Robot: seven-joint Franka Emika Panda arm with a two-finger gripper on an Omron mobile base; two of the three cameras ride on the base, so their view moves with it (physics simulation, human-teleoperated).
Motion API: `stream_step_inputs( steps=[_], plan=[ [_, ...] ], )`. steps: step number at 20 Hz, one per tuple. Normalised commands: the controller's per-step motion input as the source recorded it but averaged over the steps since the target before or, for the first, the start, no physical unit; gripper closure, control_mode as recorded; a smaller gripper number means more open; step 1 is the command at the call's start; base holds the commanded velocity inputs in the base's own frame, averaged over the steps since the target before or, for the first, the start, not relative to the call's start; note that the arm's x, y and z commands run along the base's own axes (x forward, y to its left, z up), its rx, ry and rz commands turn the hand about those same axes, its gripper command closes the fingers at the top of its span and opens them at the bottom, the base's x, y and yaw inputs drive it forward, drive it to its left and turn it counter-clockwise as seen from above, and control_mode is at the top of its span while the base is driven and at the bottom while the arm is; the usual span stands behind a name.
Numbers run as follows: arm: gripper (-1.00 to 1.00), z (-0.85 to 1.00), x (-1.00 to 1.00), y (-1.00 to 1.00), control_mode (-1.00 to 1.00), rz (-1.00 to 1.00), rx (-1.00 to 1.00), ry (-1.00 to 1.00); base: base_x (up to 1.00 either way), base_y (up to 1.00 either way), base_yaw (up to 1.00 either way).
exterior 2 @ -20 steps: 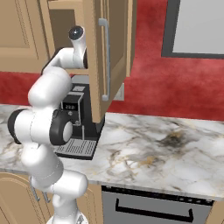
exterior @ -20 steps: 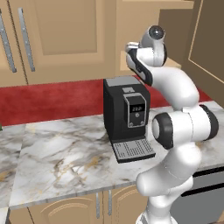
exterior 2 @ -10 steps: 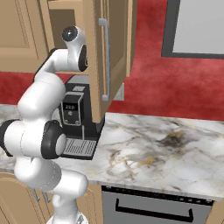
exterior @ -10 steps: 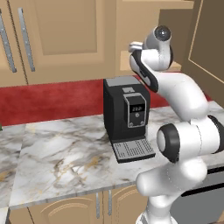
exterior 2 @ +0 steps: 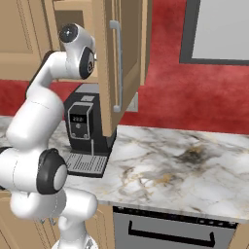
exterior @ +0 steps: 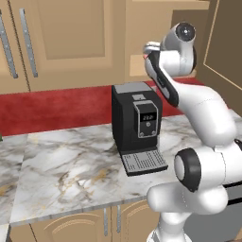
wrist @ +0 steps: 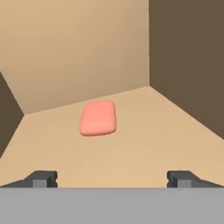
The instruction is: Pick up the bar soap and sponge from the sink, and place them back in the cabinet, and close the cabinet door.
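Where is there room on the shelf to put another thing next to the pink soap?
The cabinet shelf is bare on both sides of the bar soap, out to the side walls, and in front of it, toward the open gripper. The strip behind the soap, by the back wall, is narrower.

Arm raised high, reaching forward.
My end effector (wrist: 112, 179) has both fingertips (wrist: 41, 178) spread wide apart, with nothing between them.

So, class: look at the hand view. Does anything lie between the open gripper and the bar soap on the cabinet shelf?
Nothing visible does. The bar soap lies flat on the bare cabinet shelf, ahead of the open gripper, apart from its fingertips.
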Motion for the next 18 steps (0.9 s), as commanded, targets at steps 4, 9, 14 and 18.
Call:
stream_step_inputs(
  steps=[4,9,14,18],
  plan=[
    [-1.00,0.18,-0.52,0.00,-1.00,0.00,0.00,0.00,0.00,0.00,0.00],
    [-1.00,0.04,-0.62,0.00,-1.00,0.00,0.00,0.00,0.00,0.00,0.00],
    [-1.00,0.02,-0.65,0.00,-1.00,0.00,0.00,0.03,0.00,0.00,0.00],
    [-1.00,0.07,-0.63,0.00,-1.00,0.00,0.00,0.13,0.00,0.00,0.00]
  ],
)
